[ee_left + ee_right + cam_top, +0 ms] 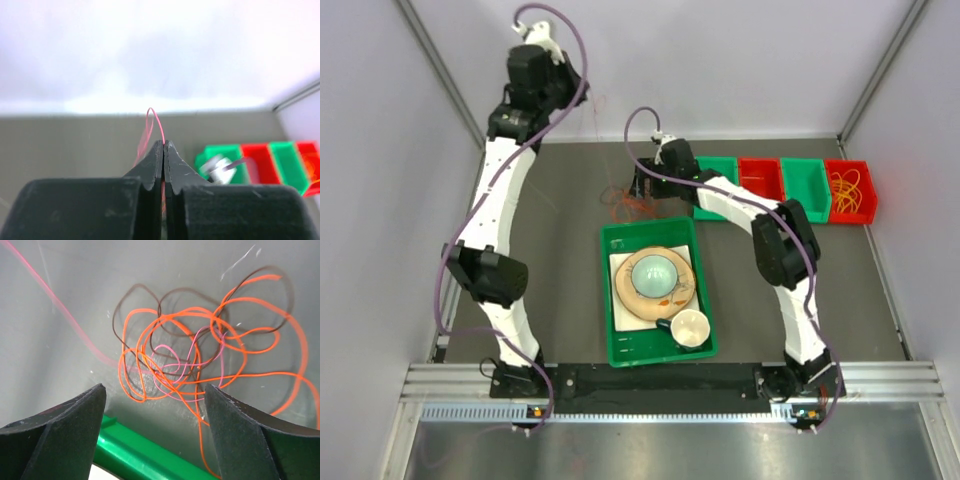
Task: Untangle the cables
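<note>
Now a red cable (pixel 159 121) is clamped by the left gripper (pixel 163 146), the right gripper (pixel 155 412) spread; the tangle (pixel 195 352) may be pulled tighter.

Mid-table I had a green tray (pixel 635 350) w/ a tan plate (pixel 625 292) on a white sheet (pixel 618 260), a pale teal bowl (pixel 655 272) on the plate, and a white cup (pixel 689 327) at its near-right edge. Far right I saw 4 small bins (pixel 806 188) in a row, alt. green/red.
</note>
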